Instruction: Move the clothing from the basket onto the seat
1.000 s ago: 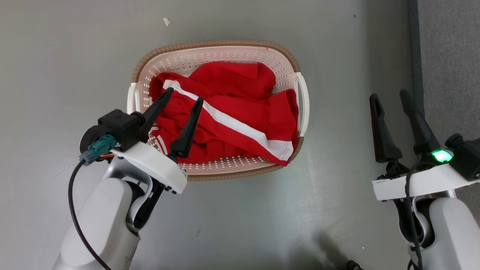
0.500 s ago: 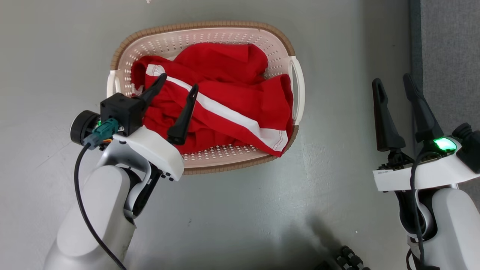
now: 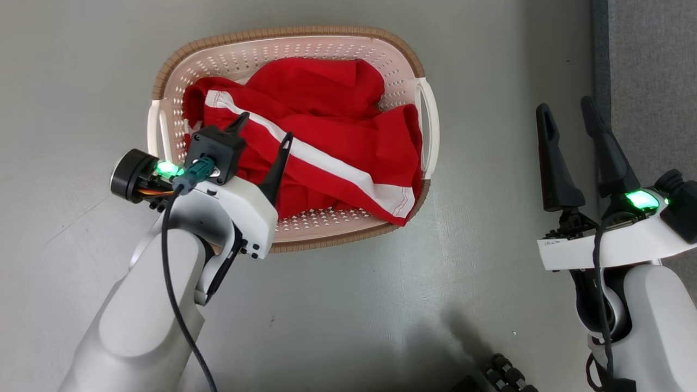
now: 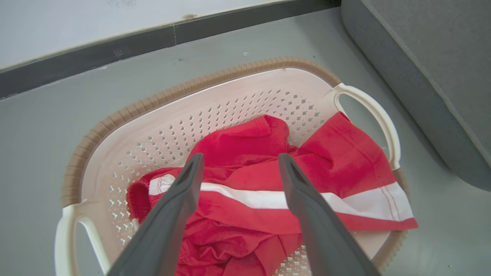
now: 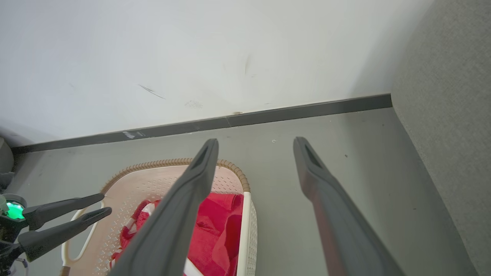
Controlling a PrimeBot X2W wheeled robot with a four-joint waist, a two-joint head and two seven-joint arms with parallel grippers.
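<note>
The left gripper (image 3: 267, 126) is held with its jaws spread wide over the clothing (image 3: 326, 147), which lies heaped in the basket (image 3: 283, 35) on the floor (image 3: 348, 305), one striped corner draped over the basket's near edge; the right gripper (image 3: 565, 106) is likewise spread and empty, near the seat (image 3: 653, 81). If only a thin fold is pinched, the fabric may be lost on the lift; if the draped corner is snagged, the basket may be dragged or tipped.
</note>
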